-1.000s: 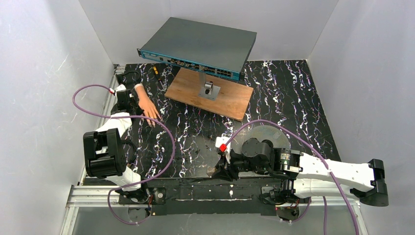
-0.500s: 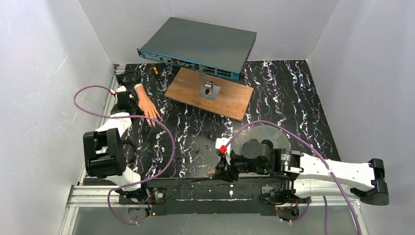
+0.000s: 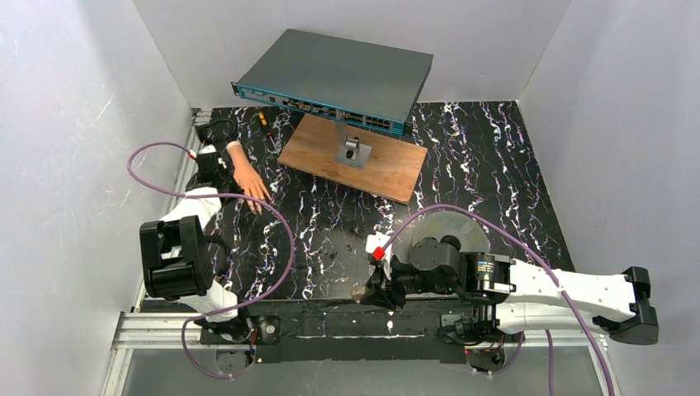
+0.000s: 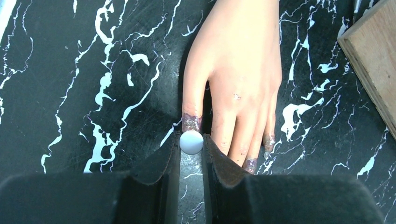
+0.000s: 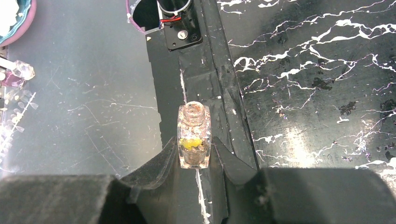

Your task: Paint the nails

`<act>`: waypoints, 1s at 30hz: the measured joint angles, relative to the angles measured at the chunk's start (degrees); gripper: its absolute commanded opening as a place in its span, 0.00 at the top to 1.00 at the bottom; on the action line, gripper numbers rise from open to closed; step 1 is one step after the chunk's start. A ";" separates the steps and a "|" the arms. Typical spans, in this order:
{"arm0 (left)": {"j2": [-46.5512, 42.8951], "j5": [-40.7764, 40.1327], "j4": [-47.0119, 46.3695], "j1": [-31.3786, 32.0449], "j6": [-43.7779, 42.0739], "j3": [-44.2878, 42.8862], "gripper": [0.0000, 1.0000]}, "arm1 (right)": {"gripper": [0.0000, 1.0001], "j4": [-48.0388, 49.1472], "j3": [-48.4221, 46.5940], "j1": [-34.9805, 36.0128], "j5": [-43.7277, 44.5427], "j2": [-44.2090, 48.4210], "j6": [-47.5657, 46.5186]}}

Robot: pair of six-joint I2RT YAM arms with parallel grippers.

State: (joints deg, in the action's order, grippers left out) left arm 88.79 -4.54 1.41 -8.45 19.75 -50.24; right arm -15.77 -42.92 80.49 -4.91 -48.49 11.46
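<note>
Barely anything's shifted, just the right arm creeping toward the near edge. Purple-smeared nails (image 4: 191, 122) on the small peach mannequin hand (image 4: 243, 70) lie flat, far left on the black marbled table (image 4: 70, 93). Left gripper (image 4: 191, 140) is clamped on the round pale brush cap (image 4: 192, 143) at a fingertip, dabbing I guess. Right gripper (image 5: 194, 147) pinches the open clear glass bottle (image 5: 193, 133), probably parked for re-dipping.

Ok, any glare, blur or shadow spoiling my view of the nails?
Left wrist: nails sharp, evenly lit; white cap in left gripper washed out. Top external: mannequin hand too small to show nails. Right wrist: mild glare on table, bottle sharp.
</note>
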 measured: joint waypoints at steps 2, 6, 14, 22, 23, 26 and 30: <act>0.15 0.57 0.90 0.00 -0.33 -0.59 1.00 | 0.99 -0.35 0.00 0.20 0.26 0.31 0.17; 0.42 0.98 2.43 0.00 -0.72 -1.27 1.00 | 0.99 -0.59 0.00 0.55 0.55 0.57 0.33; -1.55 0.46 3.65 0.00 -1.20 -0.85 1.00 | 0.99 -0.74 0.00 1.16 1.22 0.57 0.37; -3.82 -2.78 0.39 0.00 -1.14 0.00 1.00 | 0.99 -0.74 0.00 1.29 1.57 0.57 0.37; -3.82 -3.17 0.31 0.00 -1.11 0.17 1.00 | 0.99 -0.74 0.02 1.29 1.64 0.59 0.35; -3.50 -3.98 -0.72 -0.02 -1.07 0.26 1.00 | 0.99 -0.74 0.15 1.29 1.79 0.87 0.35; -2.27 -4.00 -2.84 -0.24 -0.57 0.28 1.00 | 0.99 -0.79 0.42 1.29 1.81 1.01 0.31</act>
State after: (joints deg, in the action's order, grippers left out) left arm 86.52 -8.54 -1.43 -8.69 19.18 -49.95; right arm -16.56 -42.50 81.78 -3.09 -47.48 11.77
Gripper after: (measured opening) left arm 0.160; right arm 0.326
